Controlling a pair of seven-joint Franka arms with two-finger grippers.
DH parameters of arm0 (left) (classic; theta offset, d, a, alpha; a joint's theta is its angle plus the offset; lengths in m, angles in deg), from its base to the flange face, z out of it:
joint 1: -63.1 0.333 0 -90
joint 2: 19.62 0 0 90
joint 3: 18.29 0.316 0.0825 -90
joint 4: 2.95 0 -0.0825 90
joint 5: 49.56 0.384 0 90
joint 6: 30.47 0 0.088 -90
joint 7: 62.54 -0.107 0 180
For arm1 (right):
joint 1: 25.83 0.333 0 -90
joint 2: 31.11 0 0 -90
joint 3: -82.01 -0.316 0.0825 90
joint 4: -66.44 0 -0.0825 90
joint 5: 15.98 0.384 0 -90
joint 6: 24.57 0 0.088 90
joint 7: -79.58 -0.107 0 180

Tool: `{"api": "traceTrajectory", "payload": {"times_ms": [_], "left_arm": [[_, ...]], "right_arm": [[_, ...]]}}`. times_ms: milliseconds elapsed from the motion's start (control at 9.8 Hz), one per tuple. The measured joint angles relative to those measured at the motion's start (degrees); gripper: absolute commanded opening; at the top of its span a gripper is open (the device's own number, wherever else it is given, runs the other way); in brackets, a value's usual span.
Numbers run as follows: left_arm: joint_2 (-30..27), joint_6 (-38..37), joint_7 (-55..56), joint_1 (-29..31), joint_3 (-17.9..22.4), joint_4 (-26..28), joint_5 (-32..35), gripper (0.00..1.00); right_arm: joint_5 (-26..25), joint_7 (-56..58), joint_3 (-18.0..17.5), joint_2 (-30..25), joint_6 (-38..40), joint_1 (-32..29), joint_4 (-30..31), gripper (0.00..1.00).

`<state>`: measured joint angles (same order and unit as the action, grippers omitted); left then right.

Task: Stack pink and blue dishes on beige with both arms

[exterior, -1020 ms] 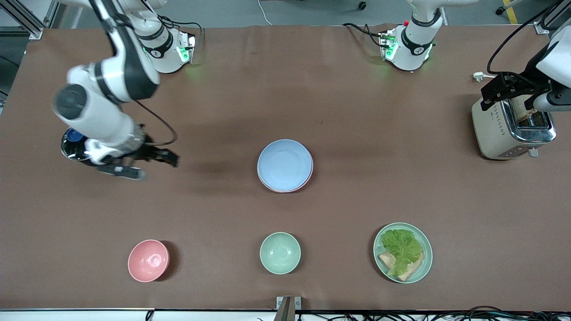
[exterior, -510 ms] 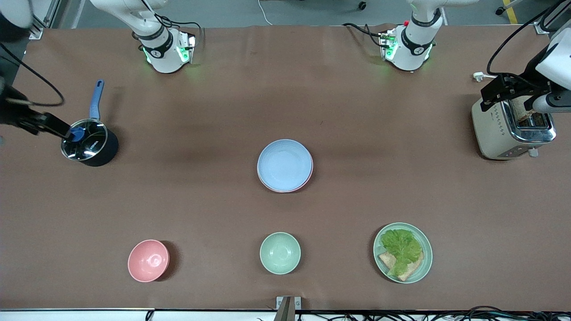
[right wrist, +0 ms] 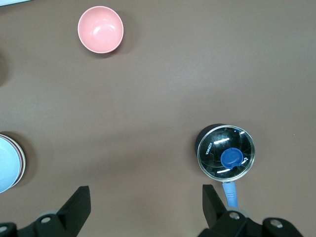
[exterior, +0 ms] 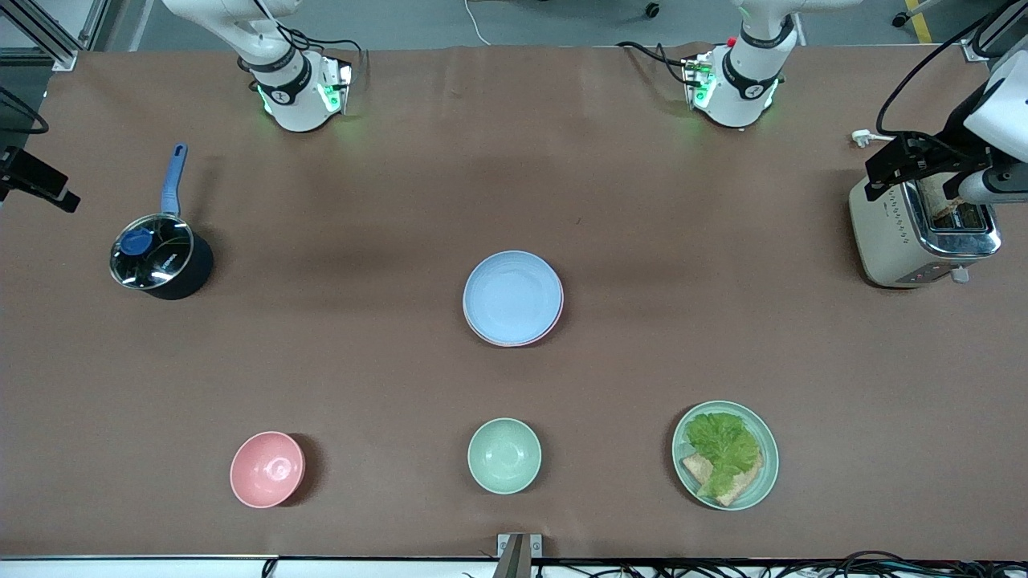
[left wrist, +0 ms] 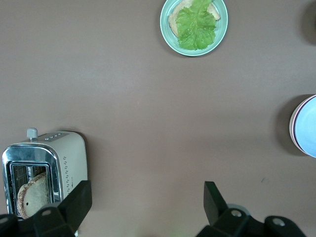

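The pale blue plate [exterior: 512, 297] lies at the middle of the table on top of the pink plate [exterior: 560, 309], of which only a thin rim shows. The same stack shows at the edge of both wrist views: blue plate [left wrist: 308, 126] on top, pink rim below. No beige plate is visible; what is under the stack is hidden. My left gripper [exterior: 915, 172] hangs open over the toaster, and the left gripper [left wrist: 146, 197] has nothing between its fingers. My right gripper [exterior: 36, 181] is at the table's edge at the right arm's end, and the right gripper [right wrist: 145, 200] is open and empty.
A dark pot with a glass lid and blue handle [exterior: 152, 257] stands toward the right arm's end. A toaster [exterior: 923, 233] with bread in it stands toward the left arm's end. Nearest the front camera are a pink bowl [exterior: 267, 469], a mint bowl [exterior: 504, 455] and a mint plate with lettuce and bread [exterior: 725, 455].
The right arm has swung away from over the pot to the table's edge at its own end, uncovering the pot. The left arm and the plates have not moved.
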<state>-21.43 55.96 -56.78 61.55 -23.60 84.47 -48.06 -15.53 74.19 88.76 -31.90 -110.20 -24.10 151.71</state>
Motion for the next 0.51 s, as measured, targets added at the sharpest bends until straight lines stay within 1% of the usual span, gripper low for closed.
{"api": "traceTrajectory", "payload": {"times_ms": [510], "left_arm": [[0.01,0.14,0.00,-0.24,0.01,-0.48,0.00,1.00]], "right_arm": [[-0.79,1.72,-0.07,0.32,0.43,0.00,-0.16,1.00]]}}
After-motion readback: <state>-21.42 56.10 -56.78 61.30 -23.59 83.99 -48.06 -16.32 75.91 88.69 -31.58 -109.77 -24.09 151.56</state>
